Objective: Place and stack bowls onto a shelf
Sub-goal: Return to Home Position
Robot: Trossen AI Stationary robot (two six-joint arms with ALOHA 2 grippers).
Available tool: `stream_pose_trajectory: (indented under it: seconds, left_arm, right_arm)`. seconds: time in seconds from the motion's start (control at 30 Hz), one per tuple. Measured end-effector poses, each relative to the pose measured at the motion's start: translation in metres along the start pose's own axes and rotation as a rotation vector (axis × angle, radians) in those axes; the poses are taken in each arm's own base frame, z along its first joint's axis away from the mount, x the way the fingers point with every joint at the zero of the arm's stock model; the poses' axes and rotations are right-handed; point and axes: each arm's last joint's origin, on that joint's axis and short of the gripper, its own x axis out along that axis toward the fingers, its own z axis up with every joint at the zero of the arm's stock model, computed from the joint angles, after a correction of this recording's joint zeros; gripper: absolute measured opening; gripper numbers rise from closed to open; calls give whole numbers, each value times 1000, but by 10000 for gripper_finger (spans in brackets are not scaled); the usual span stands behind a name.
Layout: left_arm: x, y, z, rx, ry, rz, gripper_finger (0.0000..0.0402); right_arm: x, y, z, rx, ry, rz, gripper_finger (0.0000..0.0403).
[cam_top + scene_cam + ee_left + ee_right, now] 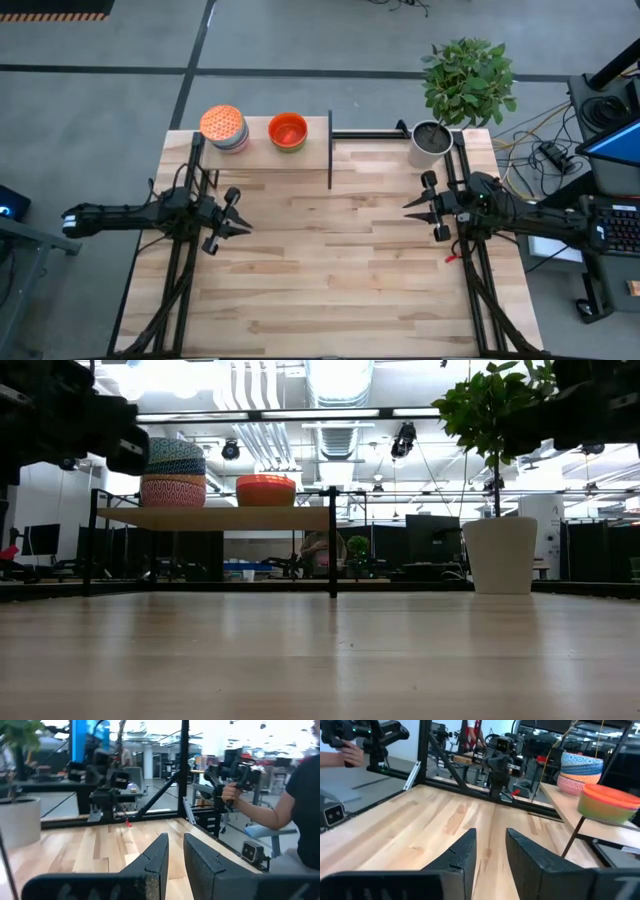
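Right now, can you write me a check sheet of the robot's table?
Surface: light wooden table, no spills seen.
Job's things: taller bowl stack and shorter bowl stack, both on the shelf.
Clutter: white plant pot at a table corner.
Pincers: left pincer and right pincer slightly open, empty, facing each other.
Cables: loose cables on the floor beside the table.
Surroundings: a seated person beyond the table.
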Motion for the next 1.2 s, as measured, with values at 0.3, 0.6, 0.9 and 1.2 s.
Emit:
stream_pose_trajectory:
  seconds: [0.3, 0.6, 0.9, 1.2]
  left_arm:
    - [2, 2, -11, -68, 105, 39, 41]
    - [4, 3, -13, -81, 139, 41, 41]
    - [4, 4, -14, -86, 152, 41, 41]
    - [5, 4, -14, -87, 155, 41, 41]
  right_arm:
    - [-11, 7, -5, -4, 2, -2, 50]
    - [-16, 15, -24, 25, -39, -16, 23]
    - [-9, 13, -42, 251, 20, -75, 18]
    - [-7, 13, -46, 191, 63, -73, 18]
